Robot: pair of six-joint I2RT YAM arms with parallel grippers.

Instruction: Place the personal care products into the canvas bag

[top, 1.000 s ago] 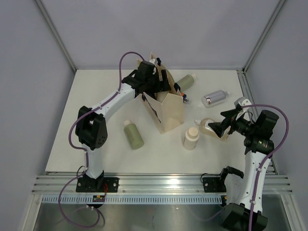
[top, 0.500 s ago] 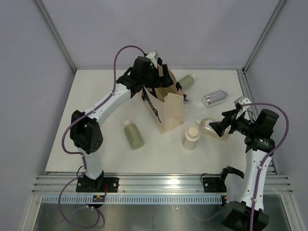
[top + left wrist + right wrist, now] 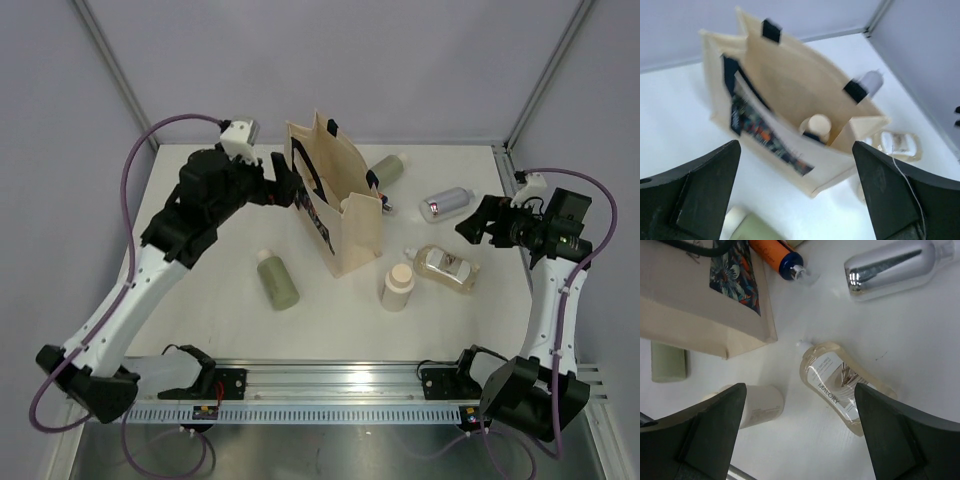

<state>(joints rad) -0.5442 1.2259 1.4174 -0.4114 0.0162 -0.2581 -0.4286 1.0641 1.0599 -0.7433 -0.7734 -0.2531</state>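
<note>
The canvas bag stands upright mid-table with its mouth open. It also shows in the left wrist view, with a cream-capped item inside. One sage-green bottle lies left of the bag and another lies behind it. The silver bottle, the amber labelled bottle and the short beige bottle lie right of the bag. My left gripper is open and empty, just left of the bag's top. My right gripper is open and empty, raised between the silver and amber bottles.
An orange tube with a blue cap lies against the bag's right side. Grey walls close the table at the back and sides. An aluminium rail runs along the near edge.
My left gripper has pulled out of the bag's mouth and back to the left. My right gripper has drawn away from the amber bottle, back and to the right.
</note>
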